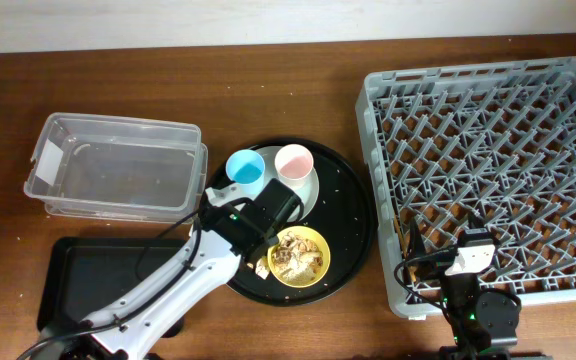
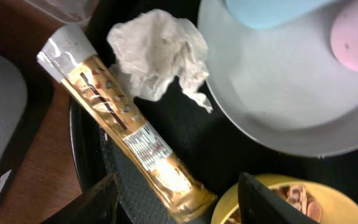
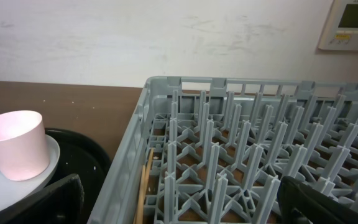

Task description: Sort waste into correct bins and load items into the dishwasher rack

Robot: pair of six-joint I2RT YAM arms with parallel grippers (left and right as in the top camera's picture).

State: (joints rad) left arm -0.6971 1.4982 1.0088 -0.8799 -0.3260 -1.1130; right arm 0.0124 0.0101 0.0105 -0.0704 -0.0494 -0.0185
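Top-down: the clear tub (image 1: 118,178) and shallow black tray (image 1: 98,275) sit on the left of the tabletop (image 1: 268,70), with the grey rack (image 1: 488,150) on the right. Between them the round black tray (image 1: 353,215) carries the plate (image 1: 311,195) with the blue cup (image 1: 245,168) and pink cup (image 1: 293,162) on it, plus the yellow bowl (image 1: 321,246) of scraps (image 1: 293,255). Left wrist cam: left pincer (image 2: 179,205) is part open with nothing in it, hovering over the gold wrapper stick (image 2: 123,121). The crumpled napkin (image 2: 157,53) is just beside the stick, and both lie on the round tray next to the plate. Right wrist cam: right pincer (image 3: 179,208) is wide open and empty, by a corner of the rack.
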